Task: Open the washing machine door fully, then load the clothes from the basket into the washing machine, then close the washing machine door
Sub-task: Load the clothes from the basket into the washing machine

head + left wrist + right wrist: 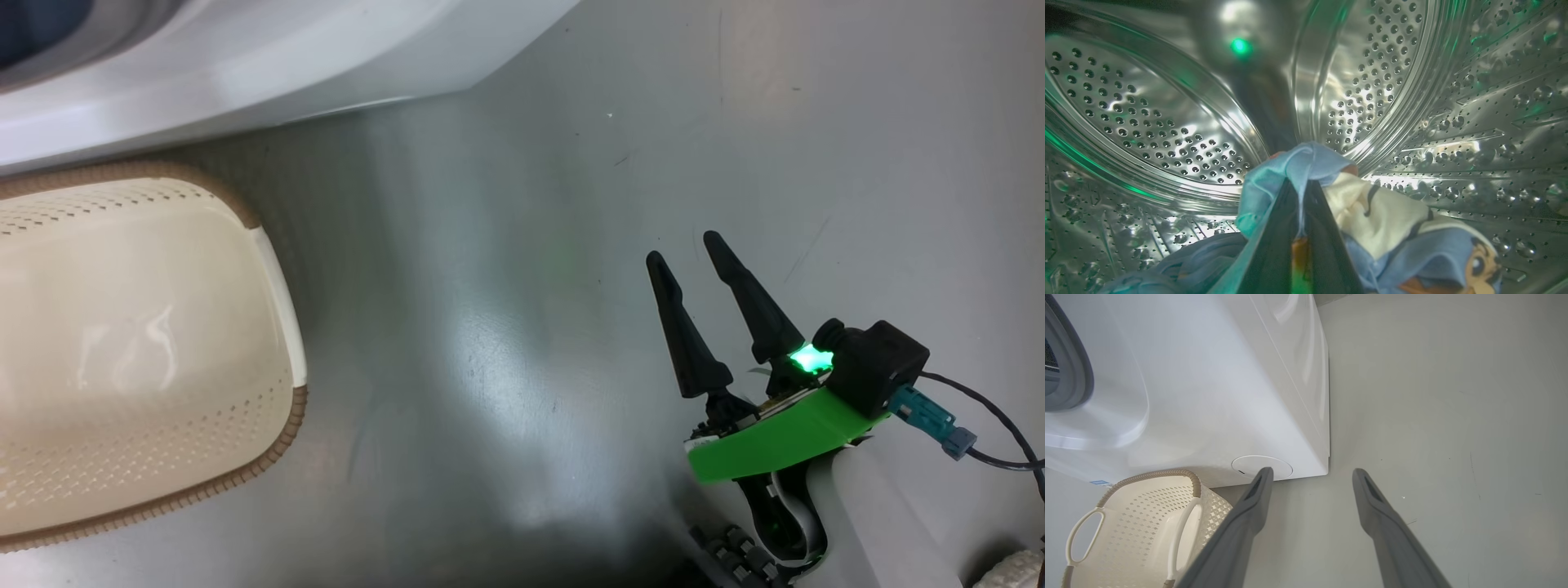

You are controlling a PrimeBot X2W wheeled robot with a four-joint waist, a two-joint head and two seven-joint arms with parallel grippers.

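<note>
Left gripper (pixel 1300 188) pinches the blue printed clothes (pixel 1412 245) at bottom centre, inside the steel drum (pixel 1147 114). Right gripper (pixel 682 249) gapes wide at lower right, basket (pixel 282 445) at left by the washing machine (pixel 245 73).

The head view looks steeply down at the grey floor (pixel 522 327), with the basket (pixel 122 351) at its left edge and the washing machine (pixel 245 65) across the top left. The right wrist view looks down and forward past the right gripper (pixel 1311 471) and shares that basket (pixel 1139 531), the washing machine (pixel 1208 396) front and the floor (pixel 1433 396). The left wrist view sits inside the steel drum (pixel 1147 110), close against the clothes (pixel 1298 163), apparently facing its back wall.
</note>
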